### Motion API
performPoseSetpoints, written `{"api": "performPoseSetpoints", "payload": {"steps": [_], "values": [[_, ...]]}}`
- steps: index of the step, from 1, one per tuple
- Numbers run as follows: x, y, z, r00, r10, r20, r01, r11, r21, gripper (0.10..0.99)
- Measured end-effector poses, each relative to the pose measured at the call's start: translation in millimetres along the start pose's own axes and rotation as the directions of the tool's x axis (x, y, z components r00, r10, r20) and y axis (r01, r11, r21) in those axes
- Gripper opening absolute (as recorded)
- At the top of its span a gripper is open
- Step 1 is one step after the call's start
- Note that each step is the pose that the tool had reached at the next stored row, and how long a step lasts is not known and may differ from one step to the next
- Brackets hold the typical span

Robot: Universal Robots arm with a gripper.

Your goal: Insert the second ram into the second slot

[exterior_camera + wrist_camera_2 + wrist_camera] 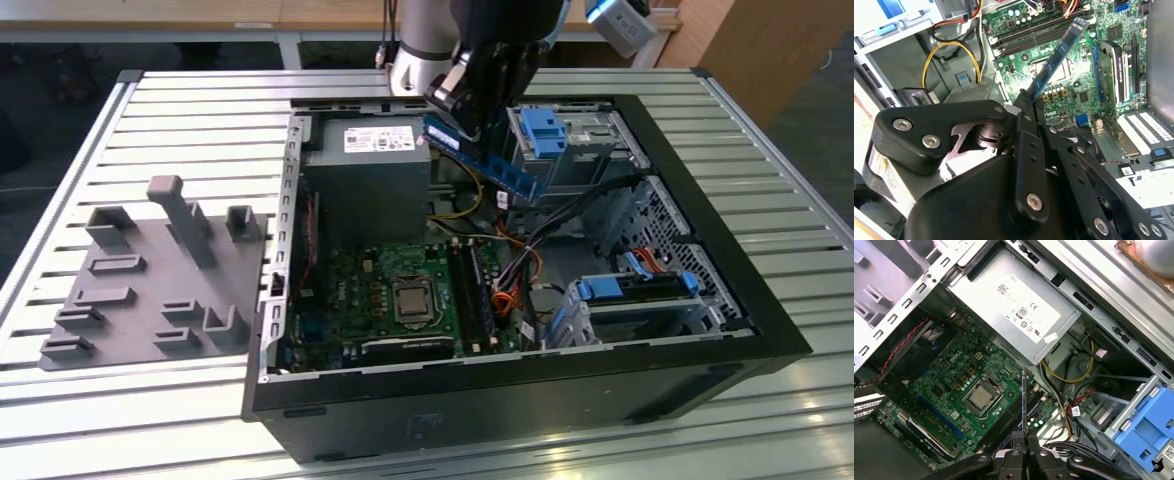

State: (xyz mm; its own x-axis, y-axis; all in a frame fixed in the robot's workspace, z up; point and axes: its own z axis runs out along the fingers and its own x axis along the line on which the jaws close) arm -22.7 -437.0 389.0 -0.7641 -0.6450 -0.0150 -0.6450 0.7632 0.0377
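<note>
The second ram [489, 161] is a long dark-blue stick held tilted in the air over the open computer case, above the power supply's edge. My gripper [451, 108] is shut on its middle. In the second wrist view the ram [1056, 55] slants away from the gripper [1025, 102] over the green motherboard. Its far end hangs near the black memory slots [1039, 32] without touching them. In the first wrist view the ram [1024, 400] is seen edge-on, rising from the gripper [1023, 437] above the slots [1004, 422]. The slots [475, 285] lie to the exterior view's right of the processor socket [411, 300].
The black case [534, 390] lies open on a slatted metal table [174, 110]. Inside are a grey power supply [367, 170], bright blue drive-bay latches [547, 130] [641, 285] and loose cables [514, 265]. A grey fixture plate [147, 280] sits at the exterior view's left.
</note>
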Motion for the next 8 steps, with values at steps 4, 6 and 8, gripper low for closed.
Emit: {"api": "performPoseSetpoints", "payload": {"steps": [4,6,8], "values": [[0.0,0.0,0.0,0.9998,0.020,0.0008,-0.020,0.9998,0.000,0.133],[0.0,0.0,0.0,0.9995,0.030,0.0012,-0.030,0.9995,0.000,0.133],[0.0,0.0,0.0,0.9992,0.040,0.0015,-0.040,0.9992,0.001,0.133]]}}
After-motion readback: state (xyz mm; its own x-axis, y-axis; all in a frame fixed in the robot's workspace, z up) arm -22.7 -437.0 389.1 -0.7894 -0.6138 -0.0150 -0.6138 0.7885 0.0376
